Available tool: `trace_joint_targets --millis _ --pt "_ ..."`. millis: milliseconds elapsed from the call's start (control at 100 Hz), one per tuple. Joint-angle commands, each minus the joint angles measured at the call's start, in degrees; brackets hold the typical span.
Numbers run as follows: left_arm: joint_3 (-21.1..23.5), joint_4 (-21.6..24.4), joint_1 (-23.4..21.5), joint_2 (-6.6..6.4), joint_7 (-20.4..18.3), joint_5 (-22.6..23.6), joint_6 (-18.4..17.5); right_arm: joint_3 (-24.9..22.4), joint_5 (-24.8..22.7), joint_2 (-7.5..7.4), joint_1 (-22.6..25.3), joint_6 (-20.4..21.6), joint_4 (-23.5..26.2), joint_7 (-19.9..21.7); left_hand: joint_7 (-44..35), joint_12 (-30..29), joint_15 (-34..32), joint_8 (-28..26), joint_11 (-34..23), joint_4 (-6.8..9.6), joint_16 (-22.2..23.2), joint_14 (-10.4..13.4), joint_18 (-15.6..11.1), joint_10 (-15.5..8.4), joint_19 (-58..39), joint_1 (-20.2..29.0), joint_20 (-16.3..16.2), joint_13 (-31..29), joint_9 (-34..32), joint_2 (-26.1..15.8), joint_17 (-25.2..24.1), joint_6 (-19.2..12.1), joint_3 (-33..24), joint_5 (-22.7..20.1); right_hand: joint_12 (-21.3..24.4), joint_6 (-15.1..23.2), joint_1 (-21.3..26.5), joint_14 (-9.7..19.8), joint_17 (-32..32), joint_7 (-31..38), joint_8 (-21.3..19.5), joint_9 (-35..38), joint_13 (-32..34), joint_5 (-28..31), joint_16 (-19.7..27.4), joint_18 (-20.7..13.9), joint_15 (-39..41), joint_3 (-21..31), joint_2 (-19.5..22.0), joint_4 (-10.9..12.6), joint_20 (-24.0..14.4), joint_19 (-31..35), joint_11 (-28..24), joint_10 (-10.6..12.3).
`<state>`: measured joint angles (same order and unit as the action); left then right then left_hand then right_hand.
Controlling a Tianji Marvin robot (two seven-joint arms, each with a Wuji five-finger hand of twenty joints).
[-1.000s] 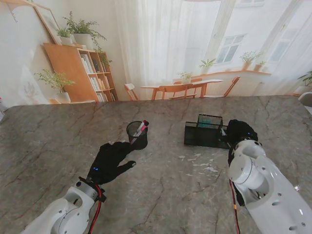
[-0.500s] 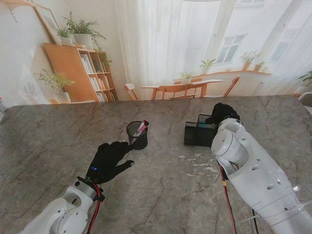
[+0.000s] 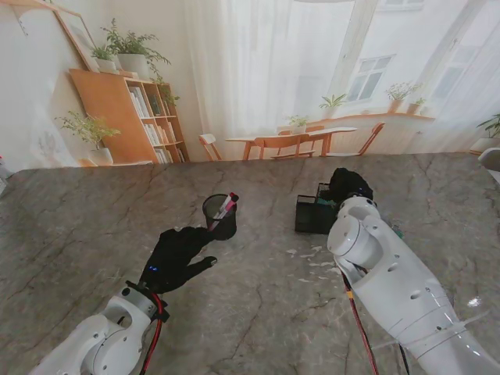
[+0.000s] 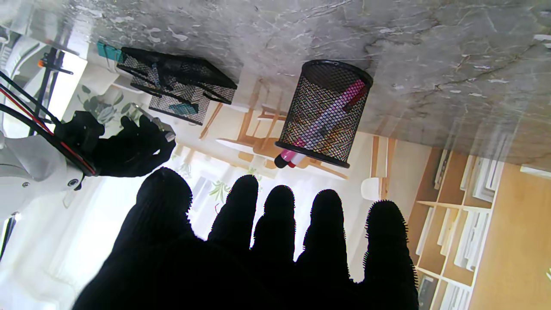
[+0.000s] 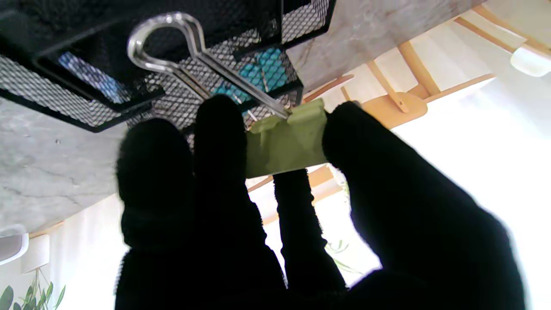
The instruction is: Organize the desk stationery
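Note:
My right hand (image 3: pixel 349 185) hovers over the black mesh desk organizer (image 3: pixel 313 214) and is shut on a green binder clip (image 5: pixel 286 142) with silver wire handles, pinched between thumb and fingers. The organizer (image 5: pixel 142 56) holds teal and blue items in its compartments. A round black mesh pen cup (image 3: pixel 220 216) stands left of it with a pink marker (image 3: pixel 226 205) leaning inside. My left hand (image 3: pixel 178 256) rests open just nearer to me than the cup, fingers spread. The left wrist view shows the cup (image 4: pixel 323 113), the organizer (image 4: pixel 176 84) and my right hand (image 4: pixel 129 148).
The table is grey marble (image 3: pixel 258 305). Small white marks show nearer to me than the organizer. A teal clip (image 4: pixel 107 51) lies beside the organizer. My right forearm (image 3: pixel 391 281) crosses the table's right half.
My right hand has moved from beside the organizer's right end to the left and farther away, over the organizer, carrying the green clip. The left hand has stayed put.

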<state>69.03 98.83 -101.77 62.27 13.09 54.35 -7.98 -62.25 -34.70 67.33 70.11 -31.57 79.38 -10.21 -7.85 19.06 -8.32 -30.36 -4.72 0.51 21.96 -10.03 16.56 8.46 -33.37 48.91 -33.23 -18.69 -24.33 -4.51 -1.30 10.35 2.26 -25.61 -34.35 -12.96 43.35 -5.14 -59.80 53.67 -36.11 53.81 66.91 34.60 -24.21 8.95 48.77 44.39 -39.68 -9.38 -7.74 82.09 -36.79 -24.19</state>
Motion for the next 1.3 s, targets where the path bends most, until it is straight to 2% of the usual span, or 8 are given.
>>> trace_joint_targets --millis 0,320,710,850,1110,1290 --pt "-0.38 -0.3 0.05 0.1 -0.18 -0.29 0.0 0.17 0.1 0.4 0.86 0.09 -0.92 0.28 -0.48 1.5 -0.51 -0.6 -0.12 -4.05 0.41 0.57 -1.41 0.21 0.18 1.21 0.0 -0.61 -0.38 -3.43 -0.53 0.35 0.69 -0.51 -2.73 1.15 9.08 2.05 -0.87 1.5 -0.71 1.8 -1.15 -2.31 -0.96 -6.47 -0.24 4.49 4.38 3.15 1.15 -0.53 -8.02 14.93" --pt "-0.9 -0.6 0.48 0.09 -0.4 -0.53 0.04 0.01 0.88 0.94 1.93 1.25 -3.08 -2.14 -0.53 1.51 -0.55 -0.62 -0.15 -4.04 0.44 0.54 -1.47 0.29 0.14 1.28 -0.02 -0.71 -0.47 -3.36 -0.43 0.42 0.67 -0.62 -2.42 3.21 8.99 2.58 -0.38 3.18 -0.38 0.33 -2.68 -3.82 -1.15 -6.72 -0.19 3.44 5.24 3.31 1.19 -2.08 -8.93 15.84" --pt "-1.02 -0.72 0.56 0.08 -0.39 -0.56 -0.01 0.17 0.01 0.49 2.06 1.41 -3.18 -1.09 -0.54 1.53 -0.59 -0.64 -0.19 -4.06 0.47 0.43 -1.51 0.34 0.17 1.24 -0.03 -0.84 -0.57 -3.34 -0.4 0.41 0.71 -0.64 -2.94 4.06 9.58 2.84 0.06 4.26 -0.32 -0.65 -3.59 -4.37 -1.66 -6.72 1.22 2.59 4.77 3.0 0.8 -2.56 -10.16 16.08" --pt "-1.05 -0.76 0.59 0.08 -0.41 -0.55 -0.02 -0.63 -0.27 0.54 2.74 1.63 -1.82 -1.74 -0.52 1.51 -0.56 -0.63 -0.13 -4.05 0.46 0.5 -1.52 0.28 0.16 1.25 -0.03 -0.74 -0.44 -3.37 -0.42 0.47 0.69 -0.59 -2.85 3.43 10.09 2.77 -0.74 4.55 0.04 0.14 -2.49 -3.42 -1.59 -6.98 1.35 2.79 4.47 2.85 0.5 -1.98 -10.39 15.61" --pt "-1.13 -0.78 0.64 0.07 -0.4 -0.54 -0.09 -2.47 -1.6 0.03 3.22 0.18 2.14 -0.21 -0.51 1.51 -0.53 -0.63 -0.12 -4.05 0.45 0.54 -1.54 0.32 0.16 1.26 -0.03 -0.67 -0.41 -3.38 -0.44 0.55 0.67 -0.59 -2.9 1.75 10.61 1.91 -1.27 4.48 0.89 1.48 -0.86 -2.07 -1.33 -6.58 1.08 3.83 3.15 2.52 -0.29 -0.33 -10.08 14.26" --pt "-1.17 -0.83 0.67 0.07 -0.39 -0.54 -0.1 -2.82 -2.03 0.02 1.68 -0.53 1.99 0.02 -0.52 1.51 -0.54 -0.62 -0.13 -4.05 0.45 0.53 -1.48 0.3 0.16 1.25 -0.04 -0.68 -0.42 -3.36 -0.46 0.42 0.67 -0.62 -3.13 2.04 10.44 2.13 -1.22 4.53 0.81 1.34 -0.83 -2.19 -1.27 -6.91 0.93 3.96 3.33 2.36 -0.28 -0.28 -9.9 14.47"
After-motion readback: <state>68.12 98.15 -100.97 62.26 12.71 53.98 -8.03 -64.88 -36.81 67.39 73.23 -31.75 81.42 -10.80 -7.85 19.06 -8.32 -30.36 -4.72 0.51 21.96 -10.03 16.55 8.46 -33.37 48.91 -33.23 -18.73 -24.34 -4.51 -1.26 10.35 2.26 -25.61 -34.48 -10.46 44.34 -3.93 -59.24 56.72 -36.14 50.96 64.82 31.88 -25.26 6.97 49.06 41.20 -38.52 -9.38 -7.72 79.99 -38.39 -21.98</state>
